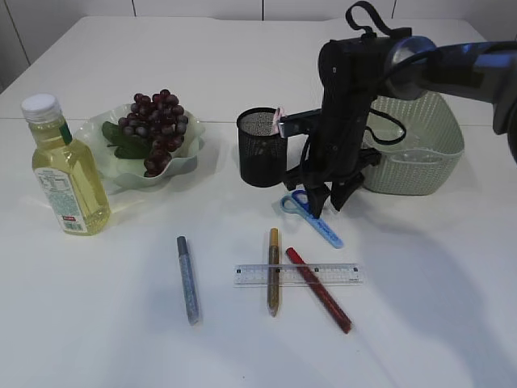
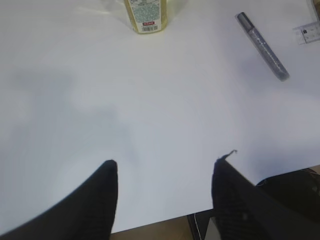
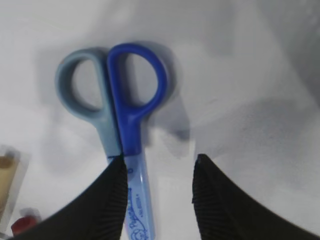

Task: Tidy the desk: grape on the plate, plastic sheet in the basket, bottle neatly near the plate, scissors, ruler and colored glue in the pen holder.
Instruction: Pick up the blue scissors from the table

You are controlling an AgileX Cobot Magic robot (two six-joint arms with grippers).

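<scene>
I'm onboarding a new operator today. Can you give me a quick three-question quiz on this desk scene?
1. True or false: the grapes already lie on the plate.
2. Which item does the right gripper hover over? A) ruler B) scissors C) bottle
3. How many glue pens lie across the ruler?

Key: 1 true; 2 B; 3 two, the gold pen and the red pen.

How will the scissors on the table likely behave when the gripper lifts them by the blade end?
The scissors look rigid, so probably no flopping. Their sheathed blade looks smooth plastic, so it may slip. The looped handles stick out past the right gripper, so they may tilt downward.
</scene>
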